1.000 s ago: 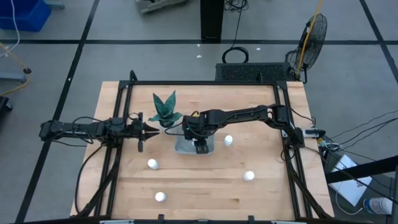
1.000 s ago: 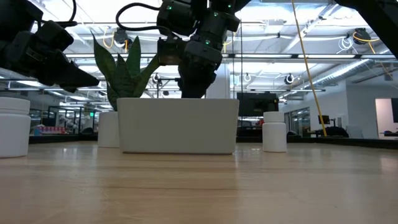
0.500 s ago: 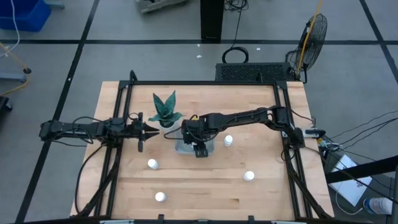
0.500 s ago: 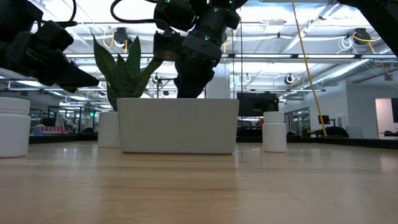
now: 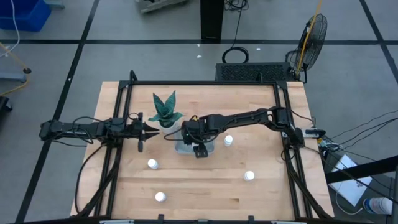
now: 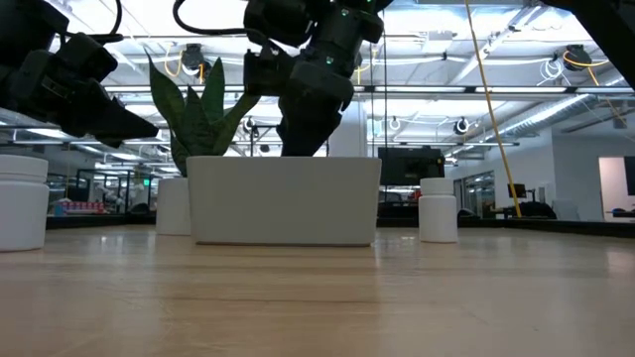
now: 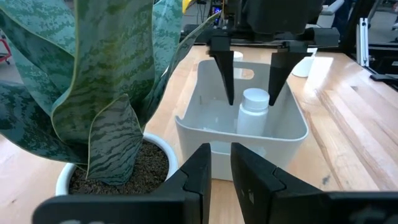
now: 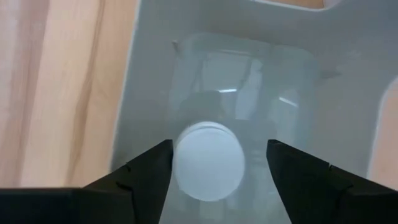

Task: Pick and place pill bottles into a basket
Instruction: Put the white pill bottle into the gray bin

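The pale basket [image 7: 205, 134] stands beside the potted plant [image 5: 165, 109]. One white pill bottle [image 7: 254, 111] stands upright on the basket's floor; its cap shows in the right wrist view [image 8: 208, 160]. My right gripper [image 7: 250, 99] hangs over the basket, open, pointing down, one finger on either side of the bottle with gaps showing. Several other pill bottles stand on the table: one right of the basket [image 5: 228, 140], and three nearer the front [image 5: 152, 164], [image 5: 249, 176], [image 5: 160, 196]. My left gripper [image 5: 149, 131] waits slightly open, left of the plant.
The plant's white pot [image 7: 118, 180] and leaves stand right in front of my left gripper, between it and the basket. Black frame rails [image 5: 118, 155] run along the table's left and right sides. In the low view a bottle [image 6: 20, 203] stands at the left.
My right gripper has shifted a little toward the table's left above the basket. My left arm has kept still.
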Robot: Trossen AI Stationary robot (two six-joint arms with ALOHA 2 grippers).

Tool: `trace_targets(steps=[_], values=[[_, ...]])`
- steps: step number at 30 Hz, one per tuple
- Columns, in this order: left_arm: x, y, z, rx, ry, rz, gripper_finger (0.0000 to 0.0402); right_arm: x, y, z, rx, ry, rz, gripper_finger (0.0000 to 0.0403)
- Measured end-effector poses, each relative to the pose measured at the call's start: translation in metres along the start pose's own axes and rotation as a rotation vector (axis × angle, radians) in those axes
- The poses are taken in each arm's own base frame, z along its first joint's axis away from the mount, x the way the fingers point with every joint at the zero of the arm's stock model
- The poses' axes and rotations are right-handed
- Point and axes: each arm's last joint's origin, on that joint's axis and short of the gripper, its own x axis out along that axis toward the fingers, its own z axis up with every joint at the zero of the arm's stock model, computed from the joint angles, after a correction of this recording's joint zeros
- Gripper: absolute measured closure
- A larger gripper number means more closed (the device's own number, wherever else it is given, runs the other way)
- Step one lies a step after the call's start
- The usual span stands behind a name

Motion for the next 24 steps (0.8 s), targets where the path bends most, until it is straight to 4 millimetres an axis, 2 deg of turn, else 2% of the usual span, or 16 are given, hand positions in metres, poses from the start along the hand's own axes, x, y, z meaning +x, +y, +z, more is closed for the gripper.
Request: trace_targets(steps=[6, 10, 13, 19, 24], values=[[0.000, 0.000, 0.000, 0.000, 0.000, 0.000, 0.0337, 0.000, 0.000, 0.000, 0.003, 0.002, 0.000, 0.0120], [0.000, 0.000, 0.000, 0.000, 0.000, 0.001, 0.0337, -0.009, 0.001, 0.001, 0.006, -0.017, -0.005, 0.0111], [0.000, 0.000, 0.000, -0.001, 0.000, 0.002, 0.0337, -0.024, 0.002, 0.002, 0.002, -0.035, -0.058, 0.0110], [0.000, 0.000, 0.000, -0.002, 0.000, -0.002, 0.0337, -0.080, 0.007, 0.005, 0.007, -0.137, -0.196, 0.0110], [0.000, 0.000, 0.000, -0.004, 0.001, -0.005, 0.0337, -0.137, 0.013, -0.006, 0.095, -0.205, -0.268, 0.0110]])
